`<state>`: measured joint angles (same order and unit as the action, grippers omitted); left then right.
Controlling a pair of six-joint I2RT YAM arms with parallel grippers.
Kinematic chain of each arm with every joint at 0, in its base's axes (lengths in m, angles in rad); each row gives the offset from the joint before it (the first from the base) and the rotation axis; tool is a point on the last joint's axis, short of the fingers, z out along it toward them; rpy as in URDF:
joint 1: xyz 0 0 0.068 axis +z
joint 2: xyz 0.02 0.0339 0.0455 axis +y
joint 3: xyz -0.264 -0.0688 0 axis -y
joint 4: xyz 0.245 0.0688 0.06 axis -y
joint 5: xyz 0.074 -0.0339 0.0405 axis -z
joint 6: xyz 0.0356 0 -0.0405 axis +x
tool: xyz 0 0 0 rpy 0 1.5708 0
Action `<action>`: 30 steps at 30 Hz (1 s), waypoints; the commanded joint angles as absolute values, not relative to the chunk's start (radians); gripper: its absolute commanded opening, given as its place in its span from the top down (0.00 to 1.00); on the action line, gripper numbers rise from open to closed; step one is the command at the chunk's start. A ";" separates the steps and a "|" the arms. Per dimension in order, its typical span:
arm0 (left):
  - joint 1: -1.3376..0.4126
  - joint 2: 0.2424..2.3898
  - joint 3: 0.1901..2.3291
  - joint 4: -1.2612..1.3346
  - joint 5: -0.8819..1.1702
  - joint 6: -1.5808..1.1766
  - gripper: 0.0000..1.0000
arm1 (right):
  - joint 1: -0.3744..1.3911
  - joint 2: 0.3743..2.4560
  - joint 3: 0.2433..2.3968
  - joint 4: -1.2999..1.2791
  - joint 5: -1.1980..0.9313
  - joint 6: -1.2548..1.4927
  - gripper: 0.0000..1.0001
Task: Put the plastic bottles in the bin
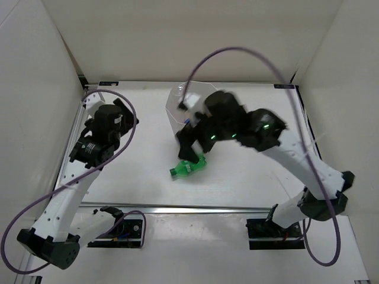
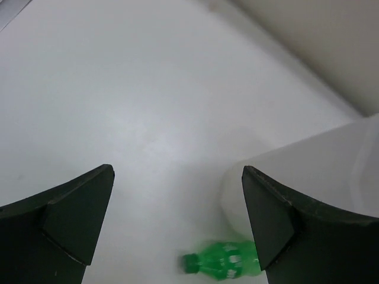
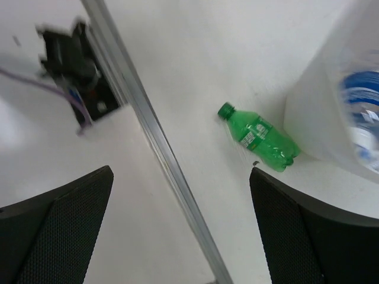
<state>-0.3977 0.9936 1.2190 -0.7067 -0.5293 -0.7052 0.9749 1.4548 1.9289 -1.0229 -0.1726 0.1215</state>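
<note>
A green bottle [image 1: 189, 167] lies on its side on the white table, just in front of the tall white bin [image 1: 177, 109]. My right gripper [image 1: 192, 151] hangs open and empty above the bottle and the bin's near side. In the right wrist view the green bottle [image 3: 259, 137] lies beside the bin [image 3: 314, 112], and a blue-labelled clear bottle [image 3: 361, 112] shows blurred through the bin's open top. My left gripper [image 1: 129, 118] is open and empty at the far left. Its view shows the green bottle [image 2: 225, 263] and the bin [image 2: 308, 177]. The other bottles are in the bin.
White walls enclose the table on the left, back and right. A metal rail [image 1: 177, 208] runs along the near edge, also visible in the right wrist view [image 3: 160, 148]. The arm bases and a purple cable [image 1: 249, 56] sit around it.
</note>
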 commanded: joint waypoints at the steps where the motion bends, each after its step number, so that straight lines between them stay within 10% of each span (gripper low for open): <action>1: -0.368 1.019 1.177 -0.949 -0.604 -0.824 0.00 | 1.187 1.537 1.873 -1.062 0.190 -0.079 0.00; 16: -0.307 0.830 1.029 -1.058 -0.529 -0.876 0.00 | 1.367 1.859 1.603 -0.882 0.712 -0.114 0.00; 30: -0.307 0.736 0.979 -1.107 -0.434 -0.761 0.00 | 1.313 2.055 1.520 -0.657 0.628 -0.153 0.00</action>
